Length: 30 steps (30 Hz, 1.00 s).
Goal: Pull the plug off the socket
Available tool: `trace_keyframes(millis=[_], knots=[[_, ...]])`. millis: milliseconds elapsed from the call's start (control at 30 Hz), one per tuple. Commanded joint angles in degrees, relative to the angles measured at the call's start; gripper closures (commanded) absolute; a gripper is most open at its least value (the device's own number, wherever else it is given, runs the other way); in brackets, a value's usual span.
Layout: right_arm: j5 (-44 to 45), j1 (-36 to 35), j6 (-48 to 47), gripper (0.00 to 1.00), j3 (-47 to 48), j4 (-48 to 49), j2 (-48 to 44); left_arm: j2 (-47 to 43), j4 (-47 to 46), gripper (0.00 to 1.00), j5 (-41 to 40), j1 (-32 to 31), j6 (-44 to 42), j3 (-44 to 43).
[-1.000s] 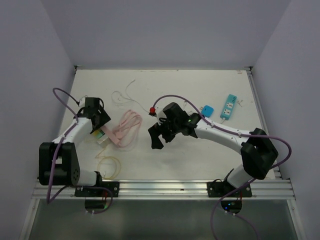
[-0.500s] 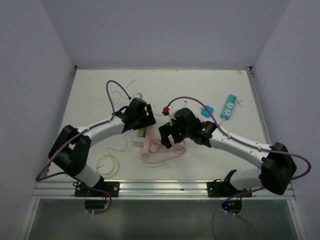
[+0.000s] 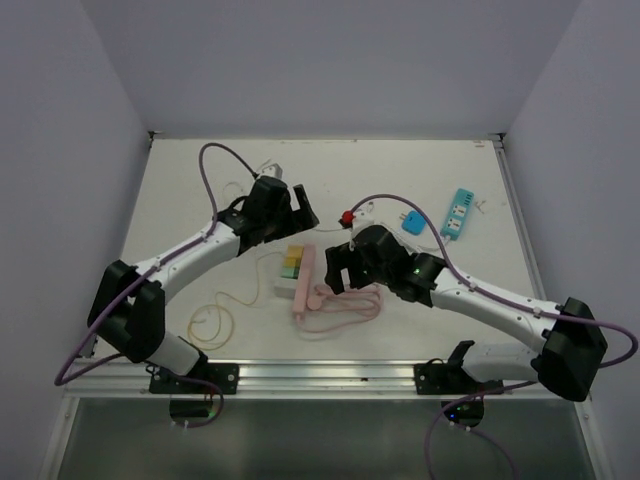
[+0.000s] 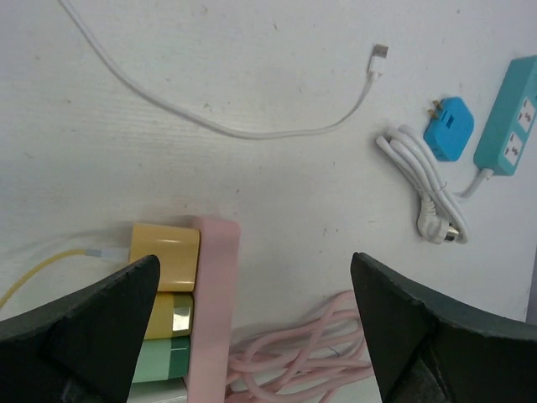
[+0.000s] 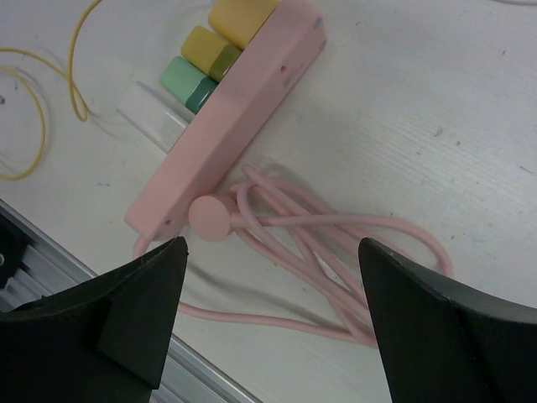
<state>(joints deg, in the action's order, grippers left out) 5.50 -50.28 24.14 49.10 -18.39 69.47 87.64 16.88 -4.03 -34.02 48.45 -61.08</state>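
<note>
Pink power strip (image 3: 304, 280) lies near the middle of the white table (image 3: 420, 170), running lengthwise away from the arms, between the two grippers. Four plugs sit side by side in its sockets on the side facing the left arm. From the far end they are a yellow plug (image 5: 242, 15), an olive-yellow plug (image 5: 211, 49), a green plug (image 5: 191, 80) and a pale white plug (image 5: 151, 117). All four are seated.

The strip's own pink cord (image 3: 345, 303) lies in a loose coil just beside its near end, on the right arm's side. A thin yellow cable (image 3: 215, 322) runs from the yellow plug to a loop near the left arm's base.

The left gripper (image 3: 285, 210) hovers over the far end of the strip. Its jaws are spread wide with nothing between them. The right gripper (image 3: 345, 275) hangs over the coil and the near end, its jaws also wide apart and empty.

Well apart, toward the far right of the table, lies a teal power strip (image 3: 458, 213). A blue adapter (image 3: 412, 223) sits just beside it, and a bundled white cord (image 4: 428, 185) lies near that. A white USB cable (image 4: 226, 126) curves across the bare surface beyond the pink strip.
</note>
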Motion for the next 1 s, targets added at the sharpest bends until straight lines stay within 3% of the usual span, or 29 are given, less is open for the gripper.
trace_keyframes(millis=[0, 467, 800, 967], knots=[[3.7, -4.3, 5.7, 0.13, 2.4, -0.1, 2.8, -5.5, 0.1, 0.0, 0.6, 6.3, -3.6, 0.6], [17.2, -17.8, 11.9, 0.12, 21.6, -12.0, 23.7, -18.4, 3.9, 0.0, 6.2, 31.0, -19.1, 13.3], [18.7, -19.5, 15.2, 0.18, 28.7, -18.0, 34.5, -21.1, 1.2, 0.0, 8.7, 32.7, -19.6, 19.1], [17.8, -19.4, 15.4, 0.34, 28.3, -17.7, 36.9, -21.2, 2.0, 0.0, 9.5, 32.6, -19.4, 18.7]])
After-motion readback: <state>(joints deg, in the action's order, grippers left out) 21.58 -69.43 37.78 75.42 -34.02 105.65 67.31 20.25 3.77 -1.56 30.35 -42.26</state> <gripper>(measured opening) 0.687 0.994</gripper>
